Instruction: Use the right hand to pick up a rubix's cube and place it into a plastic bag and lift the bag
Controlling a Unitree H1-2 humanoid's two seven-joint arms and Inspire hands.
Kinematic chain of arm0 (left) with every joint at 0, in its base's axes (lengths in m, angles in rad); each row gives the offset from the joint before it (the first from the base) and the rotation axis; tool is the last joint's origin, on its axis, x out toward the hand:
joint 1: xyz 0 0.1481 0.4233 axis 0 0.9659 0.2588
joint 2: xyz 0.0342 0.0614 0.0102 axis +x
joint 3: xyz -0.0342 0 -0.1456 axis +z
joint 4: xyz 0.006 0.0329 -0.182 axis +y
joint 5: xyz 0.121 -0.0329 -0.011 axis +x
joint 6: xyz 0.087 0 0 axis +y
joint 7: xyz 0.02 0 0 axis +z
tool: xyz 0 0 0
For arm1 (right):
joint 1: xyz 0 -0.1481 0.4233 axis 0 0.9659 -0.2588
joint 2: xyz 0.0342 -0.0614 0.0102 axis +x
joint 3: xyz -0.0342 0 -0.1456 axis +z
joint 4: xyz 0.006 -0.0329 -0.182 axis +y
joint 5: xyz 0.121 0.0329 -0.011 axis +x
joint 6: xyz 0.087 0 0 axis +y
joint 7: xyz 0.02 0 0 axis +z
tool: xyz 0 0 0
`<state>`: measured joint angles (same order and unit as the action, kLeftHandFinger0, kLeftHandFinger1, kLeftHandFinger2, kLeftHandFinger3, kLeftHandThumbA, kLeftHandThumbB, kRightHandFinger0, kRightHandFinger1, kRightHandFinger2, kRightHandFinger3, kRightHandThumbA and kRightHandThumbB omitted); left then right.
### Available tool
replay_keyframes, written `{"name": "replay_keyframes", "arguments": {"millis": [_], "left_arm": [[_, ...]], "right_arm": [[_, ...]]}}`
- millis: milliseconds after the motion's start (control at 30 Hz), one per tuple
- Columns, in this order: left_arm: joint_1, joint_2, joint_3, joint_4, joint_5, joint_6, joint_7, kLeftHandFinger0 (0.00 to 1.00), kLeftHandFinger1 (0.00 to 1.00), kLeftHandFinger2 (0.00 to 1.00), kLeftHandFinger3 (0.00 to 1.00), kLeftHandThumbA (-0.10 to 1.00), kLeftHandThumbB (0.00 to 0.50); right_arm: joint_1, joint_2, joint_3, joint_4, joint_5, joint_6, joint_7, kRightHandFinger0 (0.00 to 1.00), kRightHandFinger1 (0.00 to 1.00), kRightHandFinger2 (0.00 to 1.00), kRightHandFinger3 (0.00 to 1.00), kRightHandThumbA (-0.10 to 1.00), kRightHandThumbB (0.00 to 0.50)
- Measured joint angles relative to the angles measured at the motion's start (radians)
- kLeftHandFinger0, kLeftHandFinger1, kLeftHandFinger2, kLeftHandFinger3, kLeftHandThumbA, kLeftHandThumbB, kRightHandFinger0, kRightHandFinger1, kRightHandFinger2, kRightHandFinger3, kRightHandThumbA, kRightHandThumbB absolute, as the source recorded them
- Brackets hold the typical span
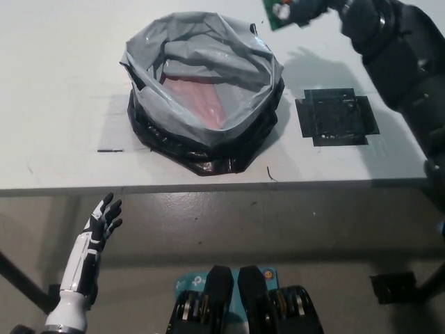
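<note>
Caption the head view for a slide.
Black right hand carries the multicoloured Rubik's cube above the white table, near the open grey plastic bag.

Showing a glossy, crinkled plastic bag (205, 94) — grey film over black — lying on a matt, smooth white table (55, 83) beside a shiny black taped patch (336, 116).

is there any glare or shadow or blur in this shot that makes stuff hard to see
Head view: glare streaks the grey plastic bag rim; the right hand and Rubik's cube are cut off at the top edge and motion-blurred; the arm throws a soft shadow on the table near the black tape patch.
</note>
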<state>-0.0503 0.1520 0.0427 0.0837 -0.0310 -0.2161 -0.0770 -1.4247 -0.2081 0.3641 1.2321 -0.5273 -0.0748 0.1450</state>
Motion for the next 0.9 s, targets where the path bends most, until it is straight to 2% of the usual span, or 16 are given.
{"name": "replay_keyframes", "arguments": {"millis": [33, 67, 100, 167, 300, 600, 667, 733, 767, 800, 833, 900], "left_arm": [[0.001, 0.0, 0.0, -0.001, 0.0, 0.0, 0.0, 1.0, 1.0, 1.0, 1.0, 1.0, 0.2], [0.002, 0.0, 0.0, 0.0, 0.0, 0.0, 0.0, 1.0, 1.0, 1.0, 1.0, 1.0, 0.2], [0.003, 0.0, 0.0, 0.0, 0.0, 0.0, 0.0, 1.0, 1.0, 1.0, 1.0, 1.0, 0.198], [0.004, 0.0, -0.001, 0.0, 0.0, 0.0, 0.0, 1.0, 1.0, 1.0, 1.0, 1.0, 0.209], [0.004, 0.0, -0.003, 0.0, 0.0, 0.0, -0.001, 1.0, 1.0, 1.0, 1.0, 1.0, 0.221], [0.004, 0.0, -0.002, -0.002, 0.0, 0.002, -0.009, 1.0, 1.0, 1.0, 1.0, 1.0, 0.235], [0.004, 0.0, -0.002, -0.002, 0.0, 0.002, -0.009, 1.0, 1.0, 1.0, 1.0, 1.0, 0.228], [0.004, 0.0, -0.002, -0.003, 0.0, 0.004, -0.011, 1.0, 1.0, 1.0, 1.0, 1.0, 0.219], [0.004, 0.0, -0.002, -0.003, 0.0, 0.005, -0.011, 1.0, 1.0, 1.0, 1.0, 1.0, 0.225], [0.003, 0.0, -0.002, -0.003, 0.0, 0.005, -0.011, 1.0, 1.0, 1.0, 1.0, 1.0, 0.226], [0.003, 0.0, -0.002, -0.003, 0.0, 0.005, -0.012, 1.0, 1.0, 1.0, 1.0, 1.0, 0.222], [0.002, 0.0, -0.002, -0.003, 0.0, 0.005, -0.012, 1.0, 1.0, 1.0, 1.0, 1.0, 0.22]], "right_arm": [[-0.014, 0.012, 0.004, -0.01, -0.001, 0.006, 0.0, 0.02, 0.38, 0.78, 0.86, -0.1, 0.219], [-0.02, 0.018, 0.006, -0.013, -0.002, 0.009, 0.0, 0.02, 0.38, 0.78, 0.86, -0.1, 0.219], [-0.03, 0.027, 0.009, -0.017, -0.003, 0.013, 0.0, 0.0, 0.4, 0.84, 0.96, -0.1, 0.208], [-0.043, 0.045, 0.011, -0.032, -0.003, 0.018, 0.0, 0.0, 0.46, 0.85, 0.99, -0.1, 0.214], [-0.065, 0.08, 0.011, -0.064, -0.002, 0.029, 0.0, 0.0, 0.45, 0.82, 0.89, -0.1, 0.228], [-0.074, 0.135, 0.016, -0.09, -0.002, 0.035, 0.0, 0.0, 0.47, 0.86, 0.86, -0.1, 0.23], [-0.074, 0.138, 0.019, -0.09, -0.003, 0.035, 0.0, 0.01, 0.45, 0.8, 0.8, -0.1, 0.218], [-0.065, 0.141, 0.034, -0.09, -0.005, 0.033, -0.002, 0.0, 0.44, 0.78, 0.79, -0.1, 0.212], [-0.063, 0.142, 0.035, -0.09, -0.005, 0.033, -0.002, 0.0, 0.44, 0.79, 0.81, -0.1, 0.208], [-0.056, 0.142, 0.036, -0.089, -0.004, 0.033, -0.002, 0.01, 0.48, 0.84, 0.85, -0.1, 0.206], [-0.048, 0.142, 0.036, -0.088, -0.003, 0.033, -0.002, 0.02, 0.5, 0.88, 0.95, -0.1, 0.216], [-0.035, 0.143, 0.037, -0.09, -0.003, 0.034, -0.002, 0.03, 0.54, 0.93, 0.95, -0.1, 0.218]]}}
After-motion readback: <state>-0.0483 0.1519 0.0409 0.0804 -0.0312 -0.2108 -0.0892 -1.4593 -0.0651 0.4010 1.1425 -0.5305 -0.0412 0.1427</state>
